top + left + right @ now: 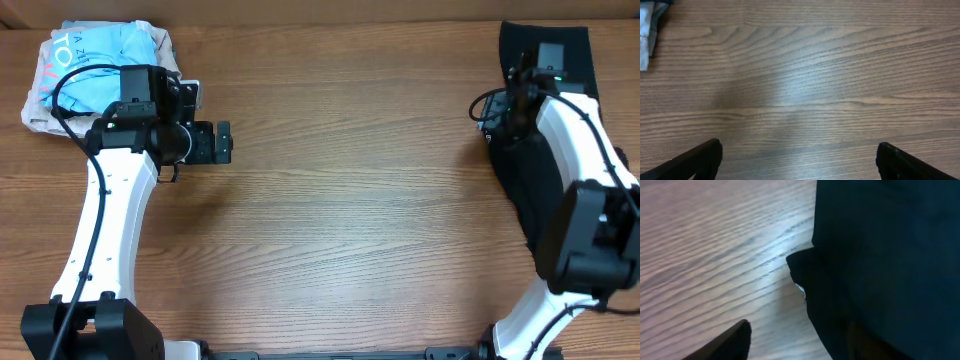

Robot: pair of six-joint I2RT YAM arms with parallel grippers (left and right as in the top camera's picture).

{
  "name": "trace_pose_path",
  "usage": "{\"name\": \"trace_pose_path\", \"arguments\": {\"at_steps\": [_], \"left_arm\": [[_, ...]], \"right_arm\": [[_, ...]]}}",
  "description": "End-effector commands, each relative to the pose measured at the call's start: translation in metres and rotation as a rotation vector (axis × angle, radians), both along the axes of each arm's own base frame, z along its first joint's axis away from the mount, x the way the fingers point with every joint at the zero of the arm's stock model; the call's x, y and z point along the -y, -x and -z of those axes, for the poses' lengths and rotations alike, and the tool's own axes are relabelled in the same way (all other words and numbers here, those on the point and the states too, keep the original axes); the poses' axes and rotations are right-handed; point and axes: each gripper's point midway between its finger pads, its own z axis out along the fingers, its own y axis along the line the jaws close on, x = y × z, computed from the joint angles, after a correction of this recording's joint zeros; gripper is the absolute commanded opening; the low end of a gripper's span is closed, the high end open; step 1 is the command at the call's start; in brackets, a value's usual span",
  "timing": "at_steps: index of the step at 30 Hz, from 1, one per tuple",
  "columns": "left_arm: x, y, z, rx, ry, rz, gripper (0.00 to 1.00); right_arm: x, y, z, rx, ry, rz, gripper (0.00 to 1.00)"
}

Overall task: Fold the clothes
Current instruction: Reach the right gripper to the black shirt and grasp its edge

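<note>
Overhead, the large plain black soft-fabric garment (516, 180) lies bunched beneath the right gripper (497, 112); whether that gripper pinches it, I cannot tell. The left gripper (799, 155) hangs spread above the wooden table (800, 75), well apart from it. Folding looks barely begun.

Light-blue shirt (100, 60), overhead view: white printed capitals (62, 45) on the fabric. Along the shirt's left edge, "TO" reads, turned sideways; the rest is lost in folds. Near the shirt's top edge is a smaller line, roughly "A Z", cut off by a crease.

Black garment (880, 255), far across the counter (350, 200) from the shirt: small white mark (800, 290) at a fold edge, too small to read.
</note>
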Motion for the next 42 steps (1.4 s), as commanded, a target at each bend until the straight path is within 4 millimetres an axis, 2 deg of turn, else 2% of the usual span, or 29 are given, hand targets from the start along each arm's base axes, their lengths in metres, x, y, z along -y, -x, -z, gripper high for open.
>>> {"name": "trace_pose_path", "arguments": {"at_steps": [1, 7, 9, 15, 22, 23, 27, 28, 31, 37, 40, 42], "left_arm": [[0.0, -0.006, -0.005, 0.021, -0.014, 0.02, 1.0], [0.0, -0.006, -0.005, 0.021, -0.013, 0.02, 1.0], [0.0, -0.006, -0.005, 0.021, -0.013, 0.021, 1.0], [0.0, -0.006, -0.005, 0.02, -0.013, 0.02, 1.0], [0.0, -0.006, -0.005, 0.021, -0.013, 0.02, 1.0], [0.0, -0.006, -0.005, 0.021, -0.014, 0.021, 1.0], [0.0, -0.006, -0.005, 0.021, -0.016, 0.02, 0.99], [-0.001, -0.006, -0.005, 0.021, -0.018, 0.019, 0.95], [-0.004, -0.006, -0.005, 0.021, -0.035, 0.009, 0.92], [-0.019, -0.009, -0.008, 0.033, -0.109, -0.03, 0.94], [-0.022, -0.013, -0.018, 0.052, -0.126, -0.04, 0.96], [-0.023, -0.017, -0.028, 0.072, -0.13, -0.043, 0.96]], "right_arm": [[0.002, -0.006, 0.02, -0.028, 0.007, -0.004, 0.6], [0.003, -0.007, 0.048, -0.067, 0.012, 0.0, 0.5], [0.008, -0.009, 0.051, -0.065, 0.035, 0.01, 0.45], [0.018, -0.014, 0.062, -0.064, 0.086, 0.024, 0.41], [0.018, -0.014, 0.065, -0.068, 0.084, 0.024, 0.28], [0.018, -0.014, 0.065, -0.068, 0.084, 0.024, 0.22], [0.017, -0.013, 0.066, -0.072, 0.084, 0.023, 0.09], [0.017, -0.013, 0.066, -0.073, 0.084, 0.023, 0.04], [0.016, -0.012, 0.066, -0.077, 0.079, 0.022, 0.04], [-0.018, -0.017, 0.055, -0.062, -0.082, -0.037, 0.04], [-0.038, -0.02, 0.036, -0.06, -0.112, -0.075, 0.04], [-0.055, -0.021, 0.016, -0.055, -0.119, -0.112, 0.04]]}}
